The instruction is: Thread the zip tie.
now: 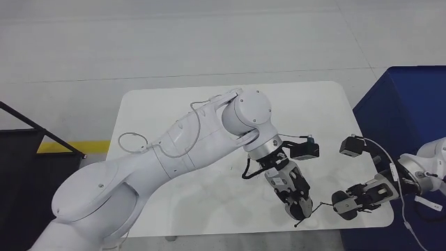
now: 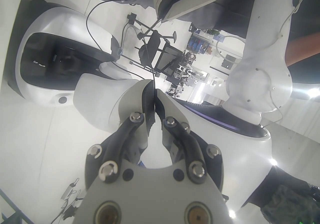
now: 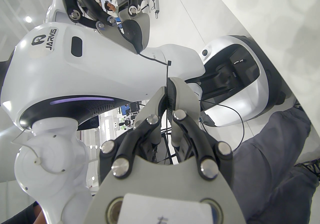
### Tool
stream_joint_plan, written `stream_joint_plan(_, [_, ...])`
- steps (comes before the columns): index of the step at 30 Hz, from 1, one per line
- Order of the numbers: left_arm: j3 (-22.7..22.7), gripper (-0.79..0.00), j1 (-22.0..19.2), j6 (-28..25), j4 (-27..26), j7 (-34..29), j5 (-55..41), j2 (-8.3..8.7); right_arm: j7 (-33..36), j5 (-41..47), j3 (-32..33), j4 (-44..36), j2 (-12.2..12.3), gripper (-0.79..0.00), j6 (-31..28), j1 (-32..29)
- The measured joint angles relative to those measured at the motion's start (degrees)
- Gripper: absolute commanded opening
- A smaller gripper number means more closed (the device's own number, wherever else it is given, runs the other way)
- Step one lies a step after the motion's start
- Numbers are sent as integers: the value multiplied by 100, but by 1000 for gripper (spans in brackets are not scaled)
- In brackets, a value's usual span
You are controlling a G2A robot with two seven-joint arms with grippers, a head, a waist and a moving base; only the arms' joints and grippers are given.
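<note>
Left gripper (image 1: 300, 211): clenched on the zip tie (image 1: 313, 213). It hung over the near right part of the bench (image 1: 174, 111), at the end of the large white arm that crossed the bench from the near left.
Left gripper, own wrist view: the left gripper (image 2: 153, 90) had its dark ribbed pads pressed together, with the thin black strand of the zip tie (image 2: 153, 77) coming out past their tips.
Right gripper (image 1: 346, 206): also clenched on the zip tie. It sat close to the bench's near right corner, just to the right of the left gripper, and the two faced each other.
Right gripper, own wrist view: the right gripper (image 3: 167, 87) had its pads closed on a strand of the zip tie (image 3: 167, 73).
Zip tie: black and thin, held in the air between the two grippers, off the bench surface.
Zip tie head (image 3: 169, 62): a small square block just past the right gripper's fingertips. One strand ran from it into the right gripper. Another slanted away to the tips of the left gripper (image 3: 138, 51).
Threading: it could not be told whether a strand passed through the head.
Bench: white, with rounded corners.
Blue cabinet (image 1: 411, 104): stood just to the right of the bench.
</note>
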Motion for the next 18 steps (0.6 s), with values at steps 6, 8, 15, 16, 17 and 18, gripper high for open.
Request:
stream_joint_plan(6, [17, -785, -3, -1, 78, 0, -6, -12, 0, 0, 0, 0, 0, -785, 0, 0])
stream_joint_plan(8, [78, -785, -10, 0, 89, 0, -7, -23, 0, 0, 0, 0, 0, -785, 0, 0])
stream_joint_plan(15, [173, -785, -69, 0, 122, 0, -101, -56, 0, 0, 0, 0, 0, -785, 0, 0])
stream_joint_plan(16, [174, -785, -74, 0, 118, 0, -109, -57, 0, 0, 0, 0, 0, -785, 0, 0])
stream_joint_plan(17, [172, -785, -79, 0, 113, 0, -111, -56, 0, 0, 0, 0, 0, -785, 0, 0])
stream_joint_plan(18, [166, -785, -80, 0, 109, 0, -107, -54, 0, 0, 0, 0, 0, -785, 0, 0])
